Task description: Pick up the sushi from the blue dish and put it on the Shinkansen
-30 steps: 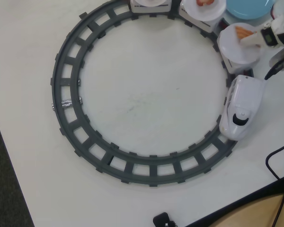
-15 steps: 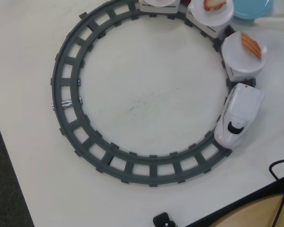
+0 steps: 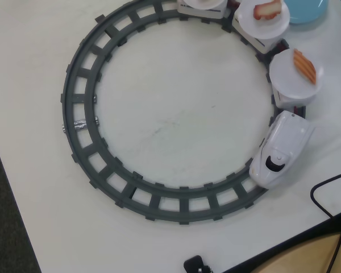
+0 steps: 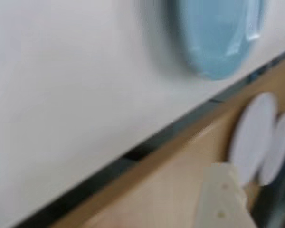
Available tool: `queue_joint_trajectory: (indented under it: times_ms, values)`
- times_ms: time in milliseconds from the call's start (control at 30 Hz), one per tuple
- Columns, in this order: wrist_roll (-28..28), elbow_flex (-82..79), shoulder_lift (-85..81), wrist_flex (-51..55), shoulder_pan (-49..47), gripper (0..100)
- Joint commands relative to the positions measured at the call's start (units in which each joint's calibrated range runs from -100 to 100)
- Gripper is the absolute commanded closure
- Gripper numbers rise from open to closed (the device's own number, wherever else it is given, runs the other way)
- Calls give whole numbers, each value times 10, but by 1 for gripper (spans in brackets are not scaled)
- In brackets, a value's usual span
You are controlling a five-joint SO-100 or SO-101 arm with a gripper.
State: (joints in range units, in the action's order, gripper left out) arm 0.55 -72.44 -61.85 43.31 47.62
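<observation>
**Sushi on a train plate, arm out of the overhead frame**

Overhead view: no arm or gripper shows here. A grey plastic track [image 3: 96, 119] of ladder-like sleepers forms a ring on the smooth white table [image 3: 170, 114]. The Shinkansen [image 3: 281, 149], glossy white with a rounded nose and a black windshield, stands on the ring's right side, nose pointing down and left. Behind it the carriages curve up along the track, each topped by a round white plate. The sushi [image 3: 304, 66], a small orange oblong with pale diagonal stripes, lies on the first plate [image 3: 288, 82] behind the engine, towards its right rim. The next plate carries a red-and-white piece [image 3: 268, 9]. A third plate is cut off by the top edge. The blue dish [image 3: 307, 10], light blue and round, sits at the top right corner, partly out of frame, with nothing seen on its visible part. A black cable [image 3: 324, 196] loops at the right edge.

Wrist view: the picture is blurred. The camera looks obliquely across the table [image 4: 61, 95] to its dark edge strip. The dish [image 4: 213, 38] appears at the top, glossy and bare. Beyond the edge lie a tan wood surface and two pale round discs [image 4: 256, 137]. A cream part with small holes [image 4: 223, 199] enters from the bottom edge; whether it belongs to the gripper, and how far the jaws are open, cannot be told.
</observation>
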Motion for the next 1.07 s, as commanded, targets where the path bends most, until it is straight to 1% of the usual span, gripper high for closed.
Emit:
queue_joint_trajectory:
  times_ms: [0, 167, 300, 433, 1033]
  values:
    - [-4, -69, -99, 29, -3, 73]
    - [-3, -174, -260, 86, -3, 73]
    - [-2, -236, -375, 162, -3, 73]
    - [-3, -232, -365, 192, -3, 73]
    - [-4, -232, -367, 193, -1, 73]
